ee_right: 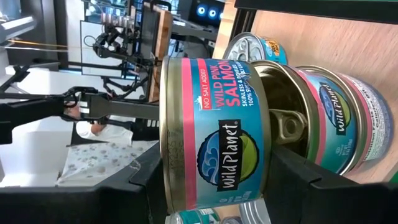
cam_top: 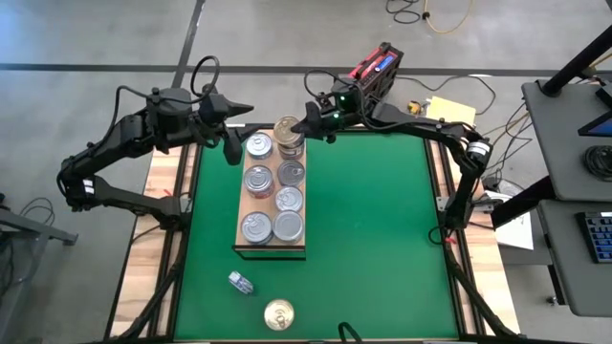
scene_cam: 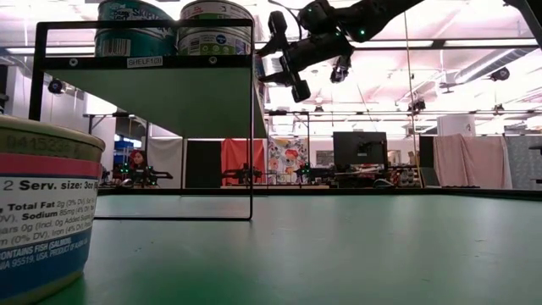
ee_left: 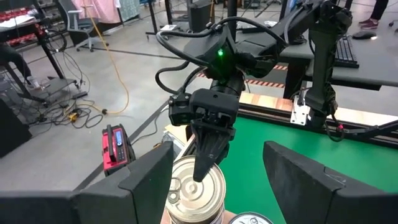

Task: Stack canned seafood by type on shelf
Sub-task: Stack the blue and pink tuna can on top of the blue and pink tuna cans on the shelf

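The shelf (cam_top: 241, 196) is a raised wooden board on the green mat, with silver-lidded cans (cam_top: 258, 180) standing in two rows. At its far end my right gripper (cam_top: 304, 124) is shut on a gold-lidded pink salmon can (ee_right: 214, 130), held just over another salmon can (ee_right: 336, 118) that stands on a further can. My left gripper (cam_top: 232, 143) hovers open at the shelf's far left corner, facing that can and touching nothing. One more gold-lidded can (cam_top: 278, 314) stands on the mat near the front edge. My right gripper pinches the salmon can top to bottom. One finger (ee_left: 205, 158) lies on the gold lid (ee_left: 186, 186), and the other (ee_right: 298, 177) sits under the can's bottom, above the lower can's lid (ee_right: 286, 124). The fingers come nearly level from the table's far right. The can stays roughly upright.
A small crumpled silvery scrap (cam_top: 240, 282) lies on the mat in front of the shelf. The mat to the right of the shelf (cam_top: 382, 220) is bare. In the low view the shelf stands on thin black legs (scene_cam: 251, 169).
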Robot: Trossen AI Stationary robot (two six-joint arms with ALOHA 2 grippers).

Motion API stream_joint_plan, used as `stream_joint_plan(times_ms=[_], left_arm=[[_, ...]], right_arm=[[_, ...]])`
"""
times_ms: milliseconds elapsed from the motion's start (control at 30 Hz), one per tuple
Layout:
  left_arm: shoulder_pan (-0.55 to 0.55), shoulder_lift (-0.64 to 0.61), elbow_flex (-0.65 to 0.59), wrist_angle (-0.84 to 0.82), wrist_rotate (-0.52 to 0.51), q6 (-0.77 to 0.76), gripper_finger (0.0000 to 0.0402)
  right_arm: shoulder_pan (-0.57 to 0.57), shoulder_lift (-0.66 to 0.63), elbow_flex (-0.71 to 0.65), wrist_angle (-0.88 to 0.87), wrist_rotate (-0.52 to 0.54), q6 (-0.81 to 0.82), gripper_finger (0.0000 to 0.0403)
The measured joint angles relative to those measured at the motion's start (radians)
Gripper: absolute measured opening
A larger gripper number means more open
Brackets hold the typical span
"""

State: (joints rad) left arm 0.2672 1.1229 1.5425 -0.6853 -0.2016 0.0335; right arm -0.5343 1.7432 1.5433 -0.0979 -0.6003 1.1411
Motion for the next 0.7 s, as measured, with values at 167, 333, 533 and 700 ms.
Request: stream_joint_plan(times_ms=[167, 333, 533, 700], left_arm=[[0.0, 0.0, 0.0, 0.0, 0.0, 0.006, 0.0232], [0.0, 0.0, 0.0, 0.0, 0.0, 0.007, 0.0232], [0.0, 0.0, 0.0, 0.0, 0.0, 0.007, 0.0232], [0.0, 0.0, 0.0, 0.0, 0.0, 0.007, 0.0232]], right_arm=[[0.0, 0.0, 0.0, -0.001, 0.001, 0.001, 0.0185], [0.0, 0.0, 0.0, -0.001, 0.002, 0.016, 0.0185], [0.0, 0.0, 0.0, -0.001, 0.0, 0.037, 0.0212], [0.0, 0.0, 0.0, -0.002, -0.003, 0.045, 0.0285]])
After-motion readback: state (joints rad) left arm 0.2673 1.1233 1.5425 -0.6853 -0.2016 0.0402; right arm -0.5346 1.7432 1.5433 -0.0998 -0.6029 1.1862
